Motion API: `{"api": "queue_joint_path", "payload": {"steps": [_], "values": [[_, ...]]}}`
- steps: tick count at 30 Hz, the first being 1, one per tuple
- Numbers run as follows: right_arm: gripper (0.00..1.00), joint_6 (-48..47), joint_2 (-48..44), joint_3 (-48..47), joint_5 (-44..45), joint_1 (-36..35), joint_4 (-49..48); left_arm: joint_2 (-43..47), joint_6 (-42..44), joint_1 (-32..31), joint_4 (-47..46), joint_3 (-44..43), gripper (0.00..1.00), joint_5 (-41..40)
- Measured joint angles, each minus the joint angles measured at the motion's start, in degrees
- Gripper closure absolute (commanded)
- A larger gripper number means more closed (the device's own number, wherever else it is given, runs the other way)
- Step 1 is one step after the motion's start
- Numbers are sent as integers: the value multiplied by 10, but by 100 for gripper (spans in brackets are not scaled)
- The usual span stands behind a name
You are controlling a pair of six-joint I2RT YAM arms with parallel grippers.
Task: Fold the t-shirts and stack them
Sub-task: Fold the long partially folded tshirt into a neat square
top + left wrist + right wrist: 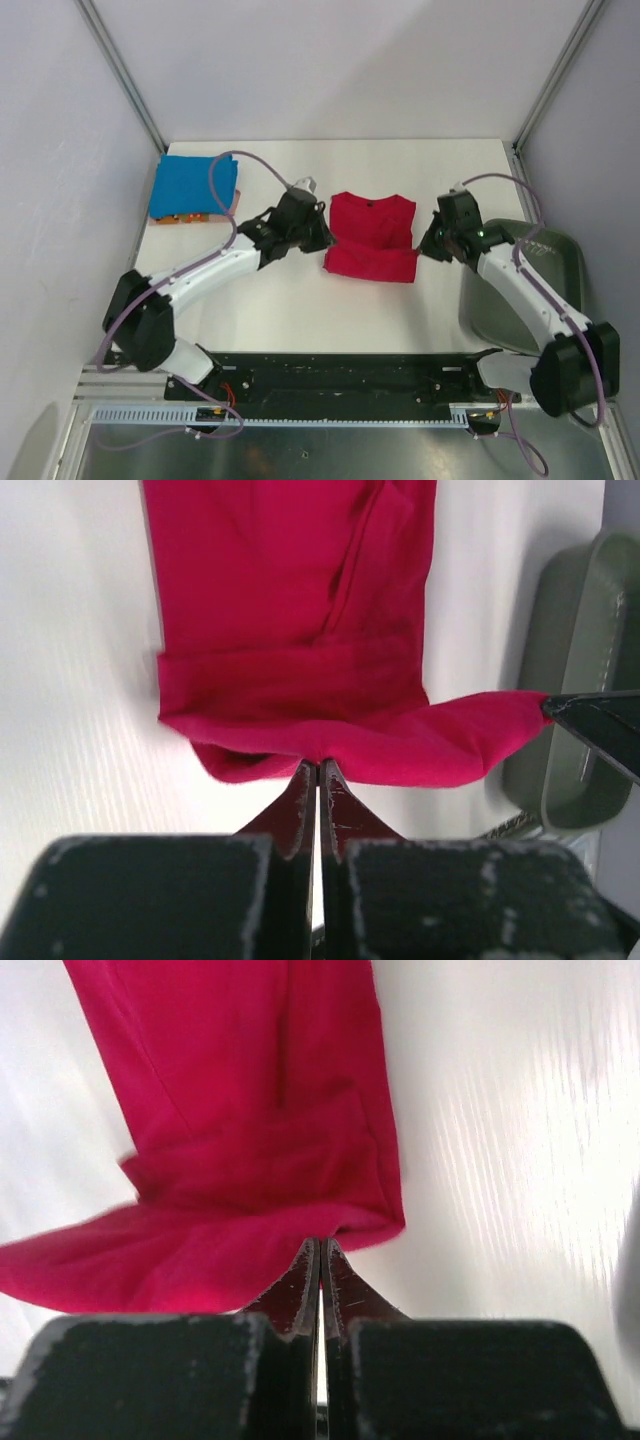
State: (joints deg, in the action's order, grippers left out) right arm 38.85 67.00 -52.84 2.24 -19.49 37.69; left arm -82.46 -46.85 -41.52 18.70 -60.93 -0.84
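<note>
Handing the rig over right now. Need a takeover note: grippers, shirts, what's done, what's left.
Left gripper: shut on the red t-shirt, at its left edge.
Right gripper: shut on the same shirt, at its right edge.
Red t-shirt: mid-table, partly folded, near edge stretched between the two grippers.
Blue t-shirt: folded, far-left corner, lying on the orange t-shirt, which is mostly hidden.
Done: blue stacked on orange.
Left: finish folding the red one and place it on that stack.
</note>
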Motion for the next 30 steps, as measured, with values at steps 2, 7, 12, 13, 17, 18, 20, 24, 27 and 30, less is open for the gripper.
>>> {"api": "queue_joint_path", "payload": {"steps": [2,7,12,13,17,18,20,24,27,30], "values": [[100,-13,46,-40,-4,20,-21,-38,9,14,1,-42,100,4],[100,-36,173,-134,-23,66,-75,-153,29,60,4,-170,100,30],[100,-45,323,-246,-48,103,-127,-304,40,116,-4,-332,100,66],[100,-45,355,-273,-52,109,-135,-338,41,127,-10,-362,100,73],[100,-44,498,-399,-64,125,-159,-468,47,154,-19,-476,100,99],[100,-44,531,-429,-65,128,-159,-500,48,160,-21,-501,100,105],[100,-43,584,-477,-67,130,-157,-549,48,166,-23,-537,100,115],[100,-40,657,-541,-66,130,-145,-612,43,173,-23,-570,100,129],[99,-39,674,-556,-63,130,-133,-616,38,174,-27,-576,100,136],[99,-40,675,-561,-60,130,-125,-616,36,175,-31,-577,100,135]]}}
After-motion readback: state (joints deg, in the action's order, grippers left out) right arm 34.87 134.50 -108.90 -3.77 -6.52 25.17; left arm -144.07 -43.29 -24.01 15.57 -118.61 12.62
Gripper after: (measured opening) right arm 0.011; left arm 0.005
